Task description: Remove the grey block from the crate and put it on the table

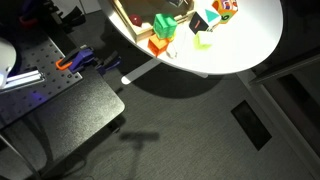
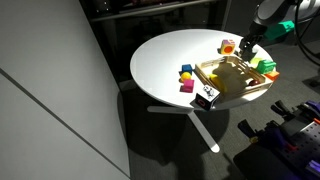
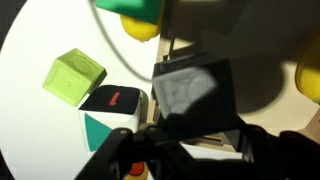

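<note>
In the wrist view my gripper (image 3: 196, 118) is shut on the grey block (image 3: 195, 85) and holds it above the wooden crate, near its edge. The pale yellow-green block (image 3: 75, 77) and the dark block with a teal face (image 3: 108, 118) lie on the table to the left of it. In an exterior view the gripper (image 2: 246, 47) hangs over the far edge of the tan wooden crate (image 2: 232, 88) on the round table (image 2: 165, 55). The crate (image 1: 130, 20) also shows in an exterior view at the table's (image 1: 245, 45) edge; there the gripper is out of view.
Loose blocks lie around the crate: blue-yellow (image 2: 186, 72), magenta (image 2: 186, 87), orange-red (image 2: 228, 46), green (image 2: 265, 65). A green block (image 1: 162, 25) and an orange one (image 1: 157, 45) sit by the crate. The floor is dark; equipment stands beside the table (image 1: 60, 70).
</note>
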{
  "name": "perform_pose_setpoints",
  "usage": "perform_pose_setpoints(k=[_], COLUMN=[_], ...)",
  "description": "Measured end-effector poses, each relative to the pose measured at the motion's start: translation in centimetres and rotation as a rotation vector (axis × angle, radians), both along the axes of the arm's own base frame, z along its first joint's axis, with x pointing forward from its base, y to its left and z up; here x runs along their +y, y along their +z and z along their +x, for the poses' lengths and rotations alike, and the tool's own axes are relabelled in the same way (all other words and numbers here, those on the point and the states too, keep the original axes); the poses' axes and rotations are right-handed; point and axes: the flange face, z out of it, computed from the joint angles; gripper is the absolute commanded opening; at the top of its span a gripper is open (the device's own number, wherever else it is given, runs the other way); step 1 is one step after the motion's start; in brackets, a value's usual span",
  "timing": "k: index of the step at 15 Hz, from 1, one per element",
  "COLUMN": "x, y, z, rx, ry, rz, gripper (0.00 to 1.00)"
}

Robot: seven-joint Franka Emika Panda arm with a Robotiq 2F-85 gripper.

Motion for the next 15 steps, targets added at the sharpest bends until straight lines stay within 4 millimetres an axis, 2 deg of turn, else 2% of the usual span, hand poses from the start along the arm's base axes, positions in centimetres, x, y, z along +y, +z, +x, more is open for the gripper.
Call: perform_pose_setpoints(k=[3,4,5,7,9,10,15], x=[-1.9,-2.3,-2.8,-3.6,-4.1,-4.3,-4.2], y=[0.3,0.3,0.2,-0.1,-0.4,-0.5,-0.6], z=[-0.1,-0.2,-0.4,-0.7,-0.9,-0.9,-1.0], rx=[-0.009,-0.009,-0.008,-0.002,0.003,0.005,0.008], ry=[-0.071,-0.093,-0.112,-0.142,-0.167,-0.174,-0.179], rz=[-0.003,-0.003,-0.003,-0.004,-0.003,-0.003,-0.001], gripper=[0.32,0.49,0.81,0.82,0.96,1.00,1.00])
